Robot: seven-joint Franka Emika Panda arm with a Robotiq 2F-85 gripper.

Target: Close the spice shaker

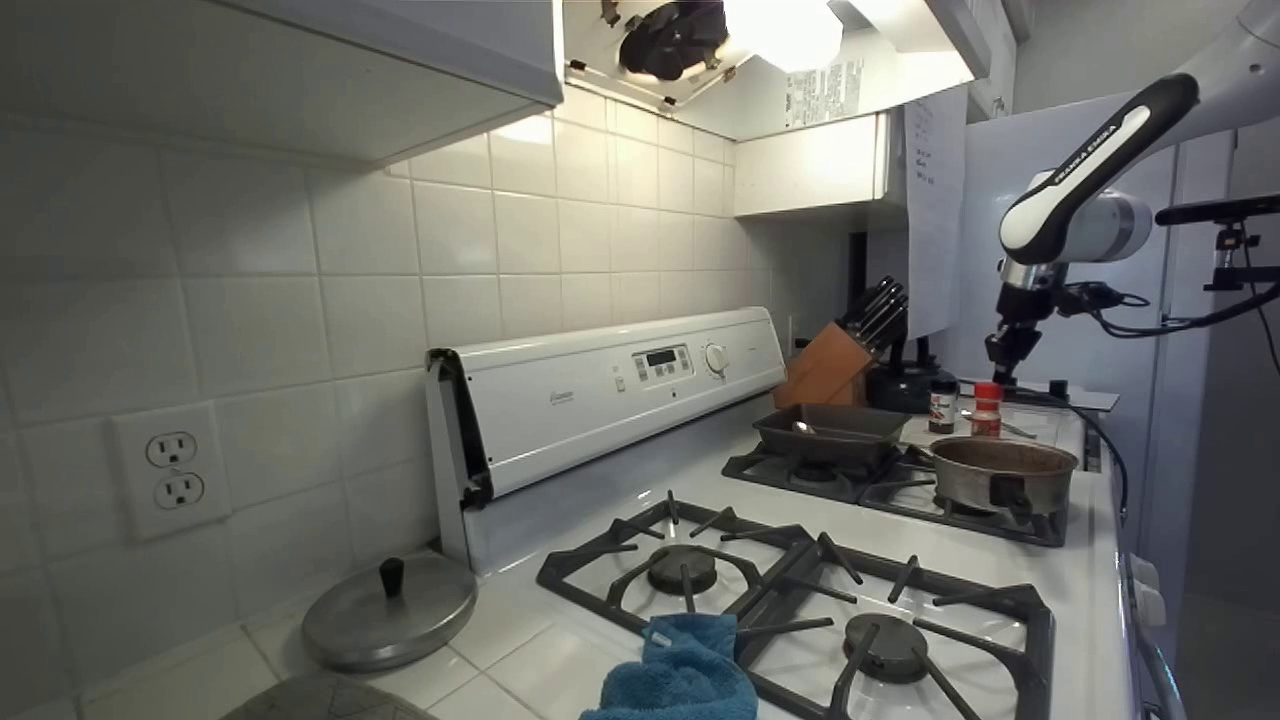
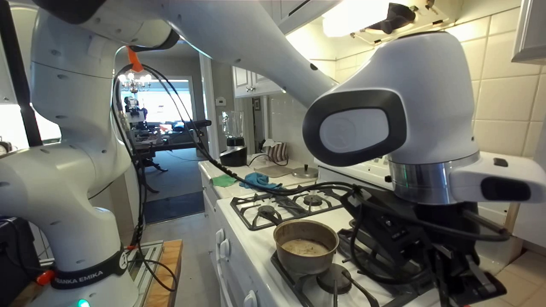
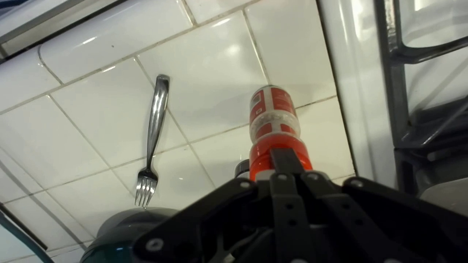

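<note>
The claw (image 3: pixel 287 160) crowds the wrist view's foreground, its tips together, apparently holding nothing. Just beyond, the spice shaker (image 3: pixel 275 120) stands upright on the tiled surface (image 3: pixel 208 73), its red cap (image 3: pixel 263 151) partly hidden by them; contact I cannot tell. It looks light, stiff, smooth, apt to tip: best steadied at the narrowed waist (image 3: pixel 276 118).

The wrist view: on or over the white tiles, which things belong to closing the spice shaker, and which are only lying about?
For the job:
clear spice shaker with red top and red labels
black fingers

Lying about:
shiny metal fork
dark-topped bottle, mostly hidden
dark rounded vessel, partly in view
</note>
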